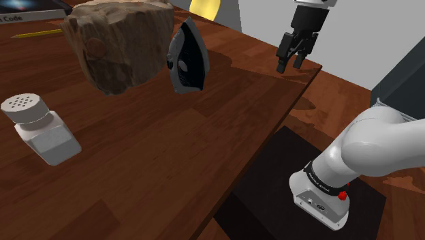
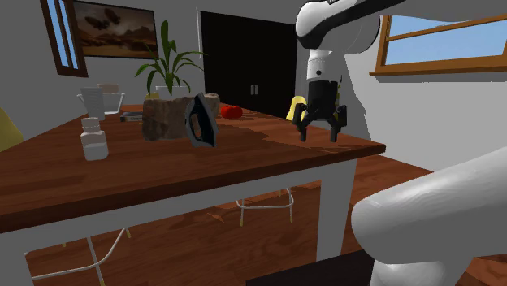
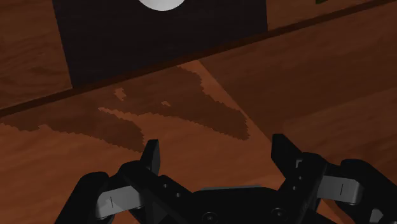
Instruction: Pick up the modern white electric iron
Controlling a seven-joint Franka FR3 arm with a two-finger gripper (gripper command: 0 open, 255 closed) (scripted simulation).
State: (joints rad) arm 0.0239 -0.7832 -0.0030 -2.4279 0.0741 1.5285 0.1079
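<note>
The dark brown wooden counter (image 1: 170, 170) is occupied by a brown, rock-like block (image 1: 116, 41). The dark grey, pointed electric iron (image 1: 187, 58) is stood on end just beside the block. The all-black gripper (image 1: 289, 67) is held wide open and empty, well apart from the block.

The white arm (image 1: 371, 143) stood up from its base, folded at a bulky elbow joint and arched over, so that the wrist pointed almost straight down. At its end hung the black claw (image 1: 289, 67) — both fingers (image 3: 151, 158) spread well apart, the grip open and empty.
</note>
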